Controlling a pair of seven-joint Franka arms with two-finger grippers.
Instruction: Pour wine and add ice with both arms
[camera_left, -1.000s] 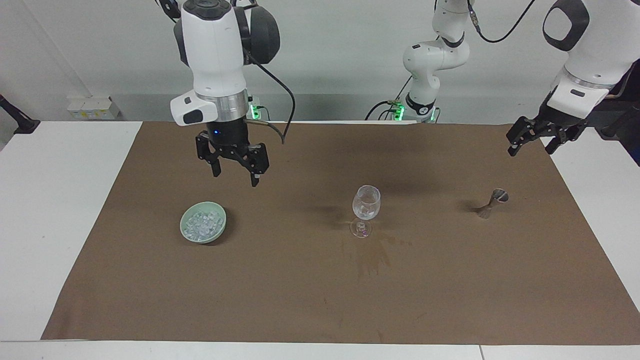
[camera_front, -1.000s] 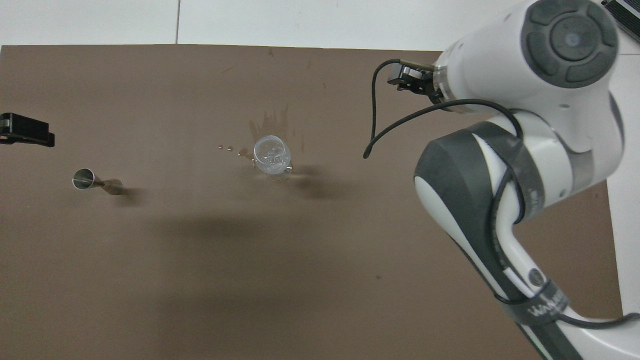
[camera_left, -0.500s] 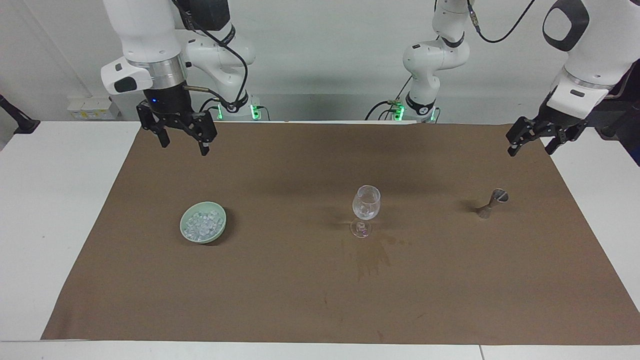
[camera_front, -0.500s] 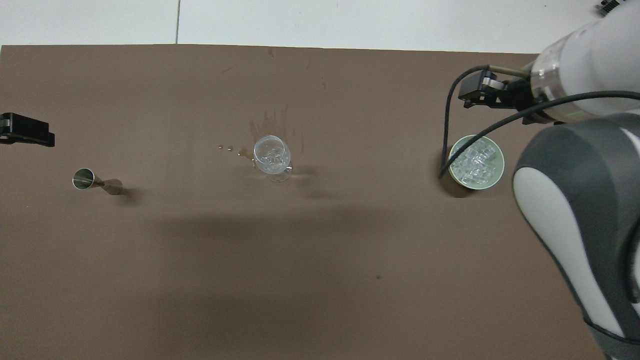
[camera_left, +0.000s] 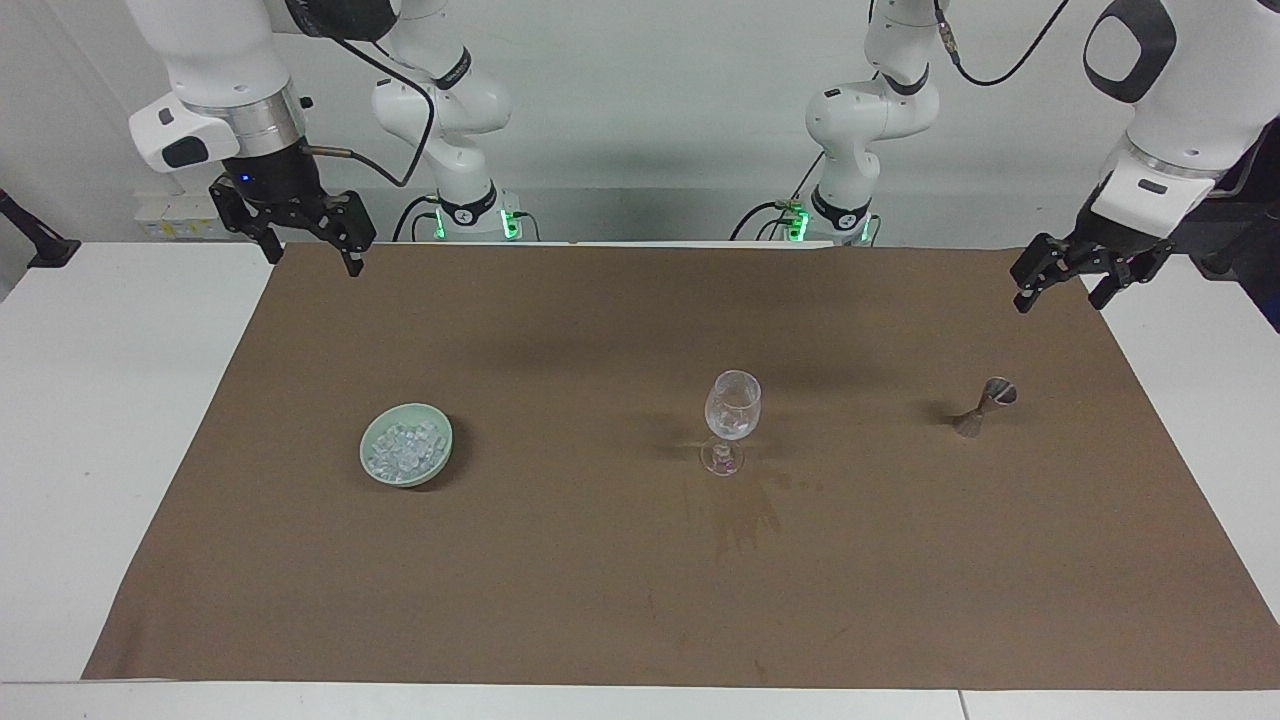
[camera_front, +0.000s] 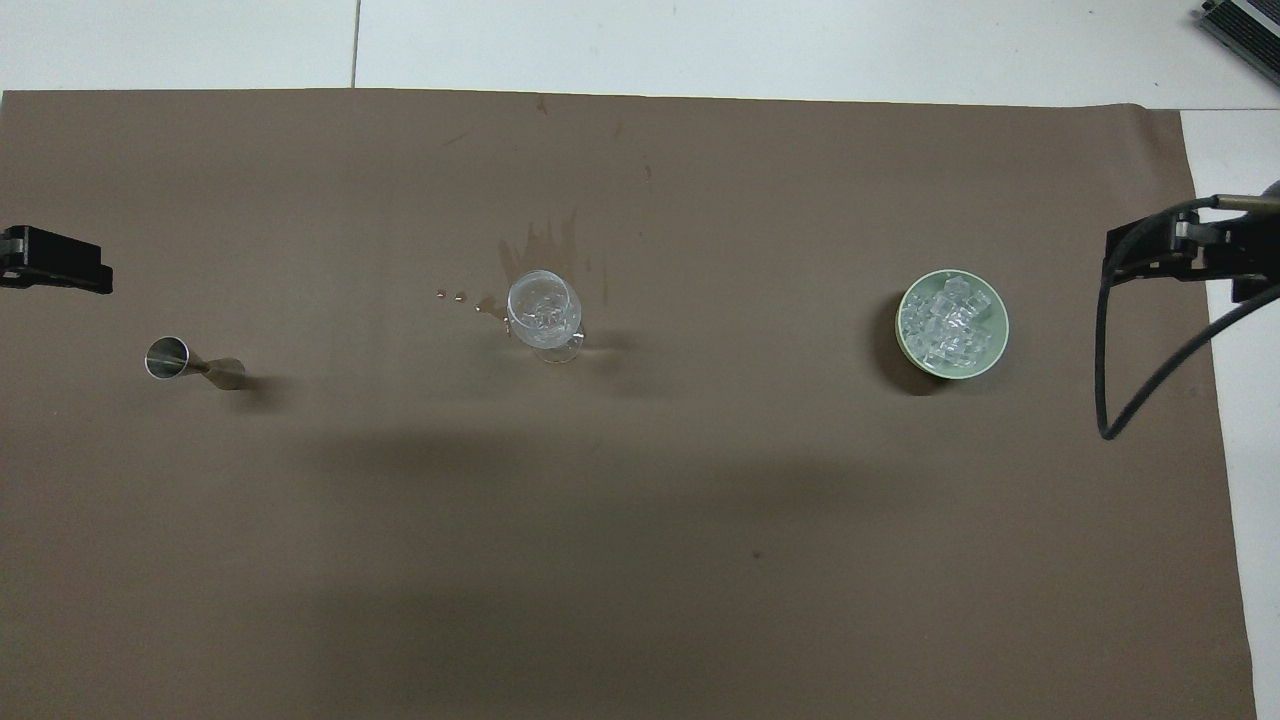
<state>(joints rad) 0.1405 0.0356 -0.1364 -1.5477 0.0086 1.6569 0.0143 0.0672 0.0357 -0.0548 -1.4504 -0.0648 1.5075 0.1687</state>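
Note:
The ice (camera_left: 404, 449) is heaped in a pale green bowl (camera_left: 438, 462) on the brown mat toward the right arm's end; it also shows in the overhead view (camera_front: 948, 320). A clear stemmed glass (camera_left: 733, 405) stands mid-mat with a few cubes inside (camera_front: 541, 309). A small metal jigger (camera_left: 986, 404) stands toward the left arm's end (camera_front: 167, 357). My right gripper (camera_left: 312, 262) is open and empty, raised over the mat's corner by its base. My left gripper (camera_left: 1058, 300) is open and empty, raised over the mat's edge by the jigger.
A dark wet stain (camera_left: 745, 510) marks the brown mat (camera_left: 600, 600) just farther from the robots than the glass. White table (camera_left: 100, 450) borders the mat at both ends. The right arm's black cable (camera_front: 1110, 400) hangs over the mat's edge.
My right arm has lifted and swung away from over the bowl area to the mat's corner near its base, uncovering the bowl in the overhead view. The left arm has not moved.

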